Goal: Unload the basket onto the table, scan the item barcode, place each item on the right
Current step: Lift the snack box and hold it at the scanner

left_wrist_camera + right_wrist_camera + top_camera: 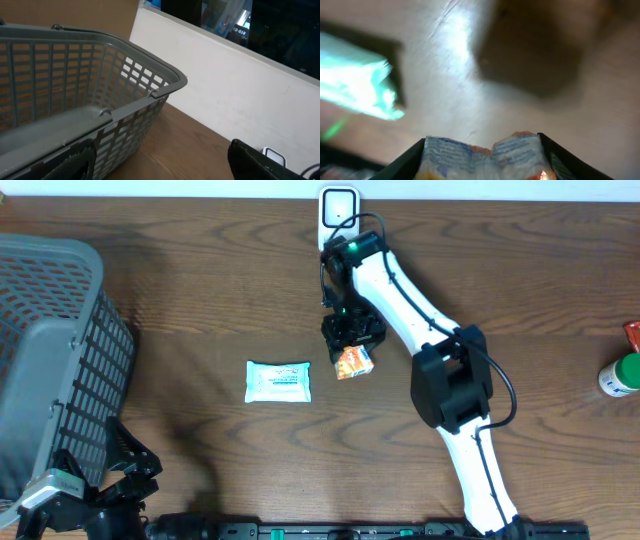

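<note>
A small orange snack packet (pixel 354 362) is just above the middle of the table, pinched by my right gripper (pixel 352 342). In the right wrist view the crumpled packet (pixel 482 155) fills the gap between both black fingers (pixel 405 161), so the right gripper (pixel 482 162) is shut on it. A white and teal packet (pixel 278 381) lies flat to its left, also seen in the wrist view (pixel 357 82). A white scanner-like device (pixel 340 207) stands at the far edge. My left gripper (pixel 135 465) rests at the near left, open and empty (pixel 165 170).
A grey plastic basket (pixel 50 350) takes up the left side, close beside the left gripper (pixel 75 90). A green-capped bottle (pixel 620 375) and a red item (pixel 632 335) sit at the right edge. The right arm stretches across the table's centre right.
</note>
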`<act>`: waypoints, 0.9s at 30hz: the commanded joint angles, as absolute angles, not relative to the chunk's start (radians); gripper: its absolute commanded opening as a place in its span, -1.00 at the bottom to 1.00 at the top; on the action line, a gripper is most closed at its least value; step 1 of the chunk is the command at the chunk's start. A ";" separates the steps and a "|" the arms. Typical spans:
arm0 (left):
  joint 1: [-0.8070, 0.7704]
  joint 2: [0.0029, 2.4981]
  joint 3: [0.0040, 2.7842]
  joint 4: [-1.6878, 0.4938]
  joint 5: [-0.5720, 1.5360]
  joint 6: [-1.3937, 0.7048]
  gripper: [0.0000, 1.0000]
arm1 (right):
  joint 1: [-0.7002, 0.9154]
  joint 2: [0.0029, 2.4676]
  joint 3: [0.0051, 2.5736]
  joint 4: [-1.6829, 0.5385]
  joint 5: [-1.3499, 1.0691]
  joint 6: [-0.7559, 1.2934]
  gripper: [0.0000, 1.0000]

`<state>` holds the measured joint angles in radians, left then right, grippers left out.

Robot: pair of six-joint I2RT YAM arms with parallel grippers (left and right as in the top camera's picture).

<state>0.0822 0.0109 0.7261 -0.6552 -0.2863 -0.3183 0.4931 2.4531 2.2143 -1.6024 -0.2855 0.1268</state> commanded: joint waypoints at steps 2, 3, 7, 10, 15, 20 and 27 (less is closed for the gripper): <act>0.077 0.002 0.723 -0.658 -0.281 -0.327 0.69 | 0.457 2.463 2.230 -1.668 -0.428 0.141 0.15; 0.077 0.002 0.723 -0.658 -0.281 -0.327 0.69 | 0.451 2.463 2.230 -1.685 -0.428 0.141 0.14; 0.077 0.002 0.723 -0.658 -0.281 -0.327 0.69 | 0.435 2.463 2.226 -1.702 -0.455 0.142 0.10; 0.077 0.002 0.723 -0.658 -0.281 -0.327 0.69 | 0.432 2.466 2.221 -1.702 -0.472 0.142 0.13; 0.077 0.002 0.723 -0.658 -0.281 -0.327 0.68 | 0.432 2.466 2.200 -1.702 -0.469 0.141 0.15; 0.077 0.002 0.723 -0.658 -0.281 -0.327 0.69 | 0.432 2.466 2.154 -1.702 -0.469 0.141 0.14; 0.077 0.002 0.723 -0.658 -0.281 -0.327 0.69 | 0.432 2.466 2.138 -1.692 -0.469 0.141 0.11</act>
